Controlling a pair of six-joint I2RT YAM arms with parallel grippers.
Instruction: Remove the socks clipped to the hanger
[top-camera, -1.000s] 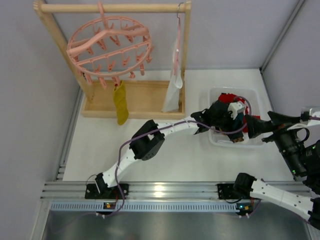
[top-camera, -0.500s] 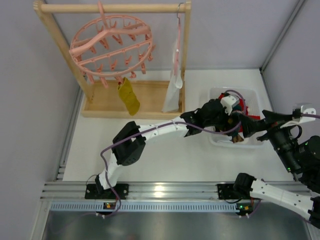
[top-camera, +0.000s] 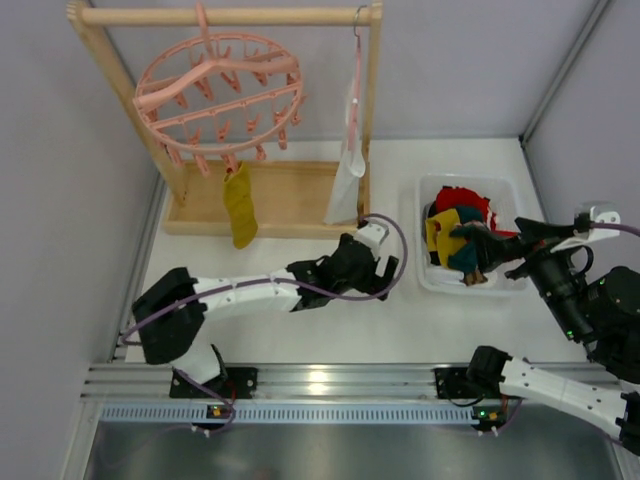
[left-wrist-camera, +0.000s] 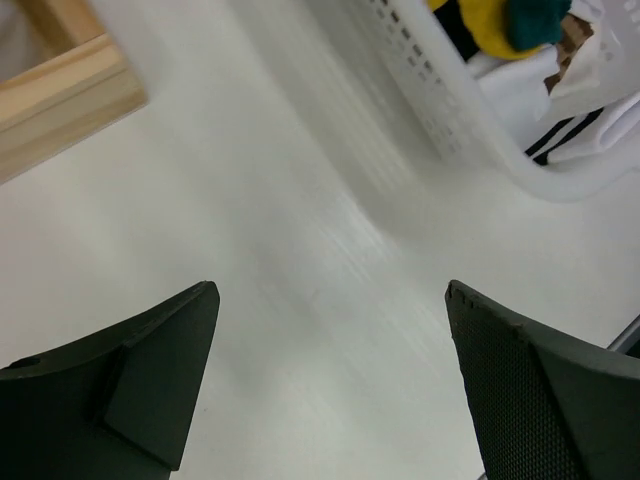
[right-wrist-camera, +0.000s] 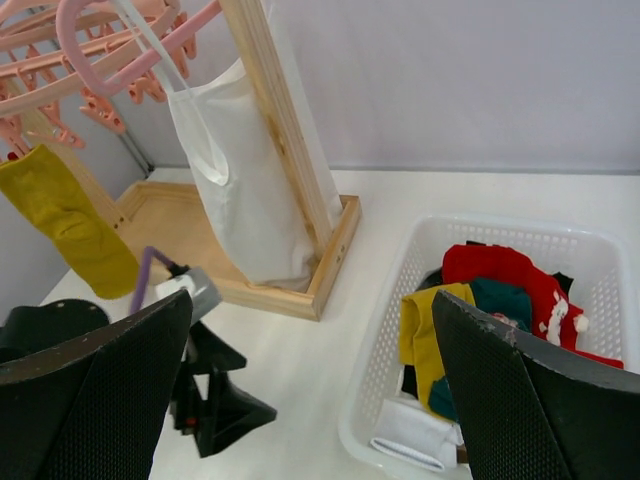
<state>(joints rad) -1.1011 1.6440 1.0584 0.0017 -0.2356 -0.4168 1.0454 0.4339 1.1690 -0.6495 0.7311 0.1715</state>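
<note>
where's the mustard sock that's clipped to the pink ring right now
In the top view the mustard sock hangs from the near-left rim of the pink ring hanger, over the wooden rack base and left of the white cloth.

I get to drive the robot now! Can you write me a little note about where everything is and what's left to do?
Left end effector: open, empty, low over the table between the wooden rack and the white basket.
Right end effector: open, empty, over the basket.
Hanger: hooked on the rack's top bar, with one mustard sock clipped at its lower edge.
Done: red, yellow and teal socks lie in the basket.
Left: unclip the mustard sock and drop it in the basket, probably with the right arm.
</note>
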